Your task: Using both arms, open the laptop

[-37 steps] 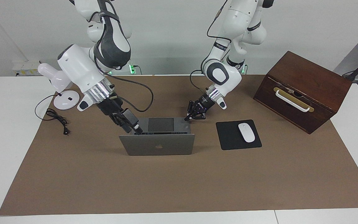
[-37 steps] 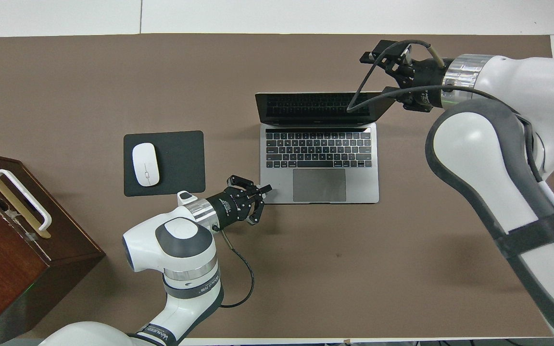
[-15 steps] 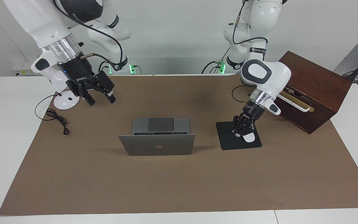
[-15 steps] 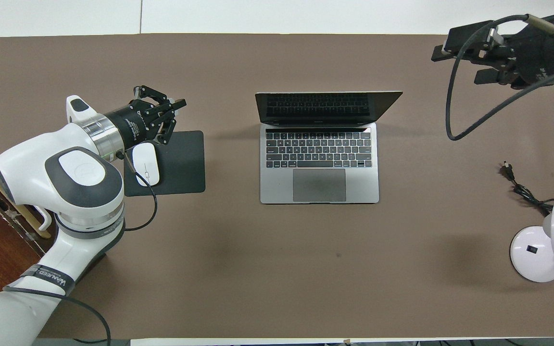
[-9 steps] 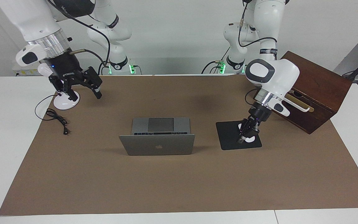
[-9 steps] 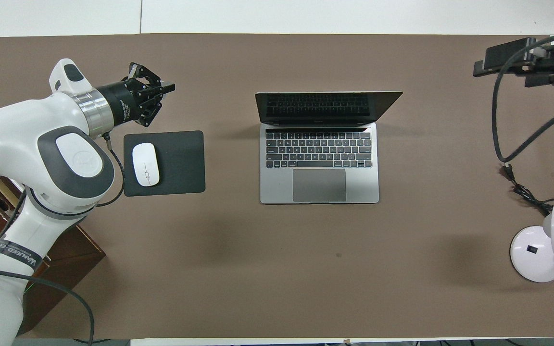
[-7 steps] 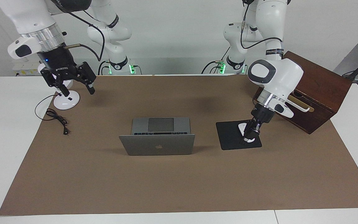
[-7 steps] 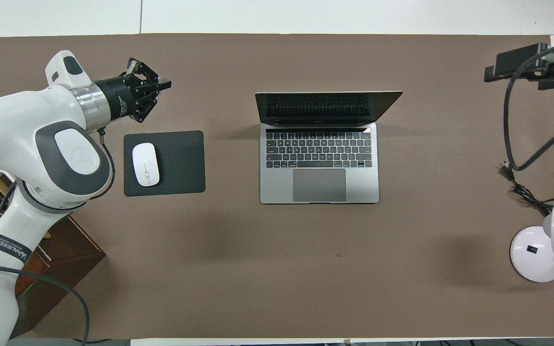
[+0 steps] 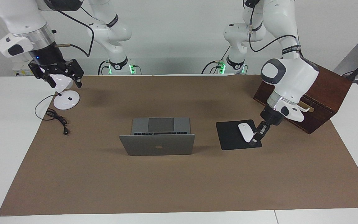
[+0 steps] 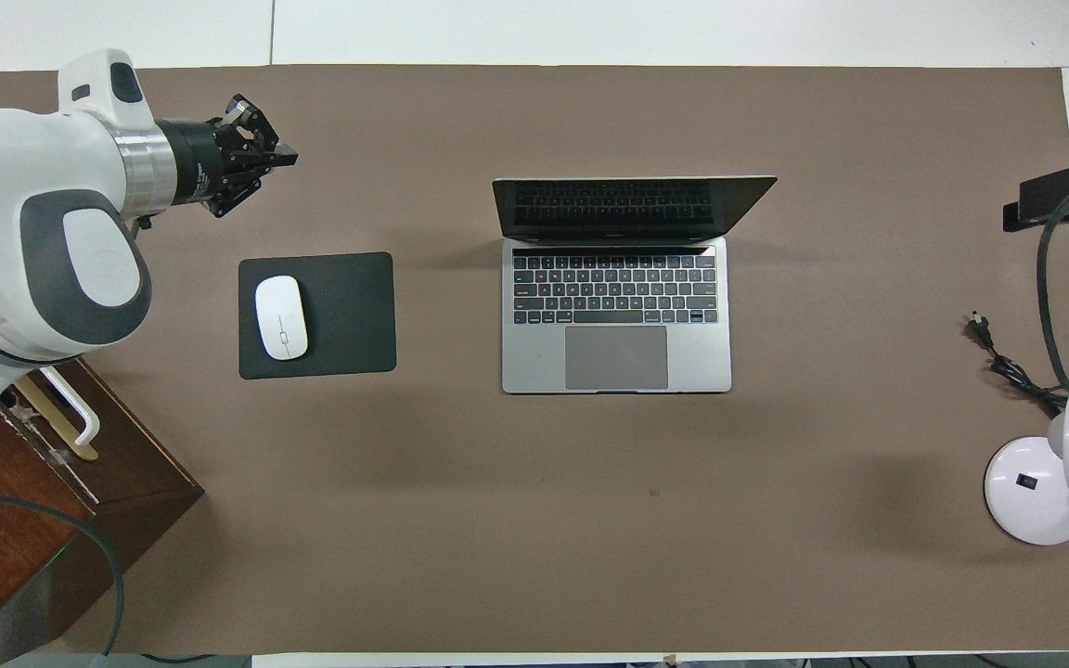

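The silver-grey laptop (image 9: 157, 143) (image 10: 616, 357) stands open in the middle of the brown mat, its lid upright with the apple logo turned away from the robots. The keyboard and trackpad are bare. Nothing touches it. My left gripper (image 9: 254, 139) (image 10: 282, 158) hangs shut and empty above the mat by the mousepad, toward the left arm's end. My right gripper (image 9: 64, 84) is raised beyond the lamp at the right arm's end, open and empty. Only one of its fingers (image 10: 1054, 199) shows in the overhead view.
A black mousepad (image 9: 228, 137) (image 10: 349, 315) with a white mouse (image 9: 245, 132) (image 10: 281, 317) lies beside the laptop. A brown wooden box (image 9: 306, 90) (image 10: 24, 482) with a white handle stands at the left arm's end. A white desk lamp (image 9: 66, 101) (image 10: 1036, 501) and its cable (image 9: 56, 119) sit at the right arm's end.
Both grippers have pulled away from the laptop toward their own ends of the table and risen. The laptop stays open as it was.
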`<state>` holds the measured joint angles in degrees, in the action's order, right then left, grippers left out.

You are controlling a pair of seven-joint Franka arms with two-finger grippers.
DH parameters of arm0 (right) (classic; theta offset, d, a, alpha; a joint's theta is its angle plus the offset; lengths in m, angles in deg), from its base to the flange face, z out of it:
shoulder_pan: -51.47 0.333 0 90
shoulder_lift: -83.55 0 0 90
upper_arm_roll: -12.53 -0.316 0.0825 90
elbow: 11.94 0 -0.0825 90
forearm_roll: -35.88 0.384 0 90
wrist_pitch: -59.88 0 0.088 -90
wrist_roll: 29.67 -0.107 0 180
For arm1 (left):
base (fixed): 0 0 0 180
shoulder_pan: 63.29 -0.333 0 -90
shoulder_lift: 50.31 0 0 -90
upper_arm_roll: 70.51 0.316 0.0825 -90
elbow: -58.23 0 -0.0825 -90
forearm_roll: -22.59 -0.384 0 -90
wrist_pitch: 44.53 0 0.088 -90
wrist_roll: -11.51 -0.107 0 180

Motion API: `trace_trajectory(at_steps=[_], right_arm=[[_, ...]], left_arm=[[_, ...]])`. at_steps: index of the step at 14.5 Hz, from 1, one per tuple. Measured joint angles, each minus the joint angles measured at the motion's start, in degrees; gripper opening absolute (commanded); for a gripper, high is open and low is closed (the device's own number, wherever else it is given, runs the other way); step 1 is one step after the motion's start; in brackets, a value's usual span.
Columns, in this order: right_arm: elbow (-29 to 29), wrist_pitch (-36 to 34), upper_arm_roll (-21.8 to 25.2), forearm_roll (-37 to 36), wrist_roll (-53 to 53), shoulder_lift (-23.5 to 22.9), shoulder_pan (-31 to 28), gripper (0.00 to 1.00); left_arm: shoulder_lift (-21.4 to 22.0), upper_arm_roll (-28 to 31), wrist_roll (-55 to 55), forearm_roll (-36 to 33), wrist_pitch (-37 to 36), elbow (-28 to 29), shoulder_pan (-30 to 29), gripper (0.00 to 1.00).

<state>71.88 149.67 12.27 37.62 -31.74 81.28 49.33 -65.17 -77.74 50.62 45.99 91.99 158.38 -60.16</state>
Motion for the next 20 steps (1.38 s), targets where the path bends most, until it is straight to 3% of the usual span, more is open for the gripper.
trace_trajectory(at_steps=[6,11,14,15,16,18,19,20], right_arm=[[7.2,1.5,-2.5,-0.6,0.0,3.9,-2.8,1.0],[7.8,1.4,-2.6,-0.6,0.0,4.4,-3.4,1.0],[7.8,1.0,-2.6,-0.6,0.0,4.7,-3.5,1.0],[7.8,0.8,-2.6,-0.6,0.0,4.7,-3.5,1.0],[7.9,0.5,-2.7,-0.6,0.0,4.7,-3.5,1.0],[7.9,-0.5,-2.7,-0.6,0.0,4.7,-3.5,1.0],[7.9,-1.0,-2.7,-0.6,0.0,4.7,-3.6,1.0],[7.9,-1.4,-2.7,-0.6,0.0,4.8,-3.6,1.0]], left_arm=[[1.0,0.3,-0.3,-17.6,-17.3,-4.3,-2.9,0.0],[7.3,1.5,-6.8,-19.7,-35.0,-5.2,-4.4,0.0],[11.6,1.5,-8.0,-19.8,-41.3,-4.0,-4.5,0.0],[12.9,1.5,-8.0,-19.8,-42.3,-3.5,-4.9,0.25],[13.8,1.6,-8.1,-19.8,-42.7,-3.2,-5.3,0.43],[14.8,1.6,-8.4,-19.8,-42.3,-2.6,-6.3,0.45],[14.8,1.6,-8.4,-19.8,-42.2,-2.5,-6.7,0.51],[14.8,1.5,-8.4,-19.8,-42.0,-2.2,-7.0,0.64]])
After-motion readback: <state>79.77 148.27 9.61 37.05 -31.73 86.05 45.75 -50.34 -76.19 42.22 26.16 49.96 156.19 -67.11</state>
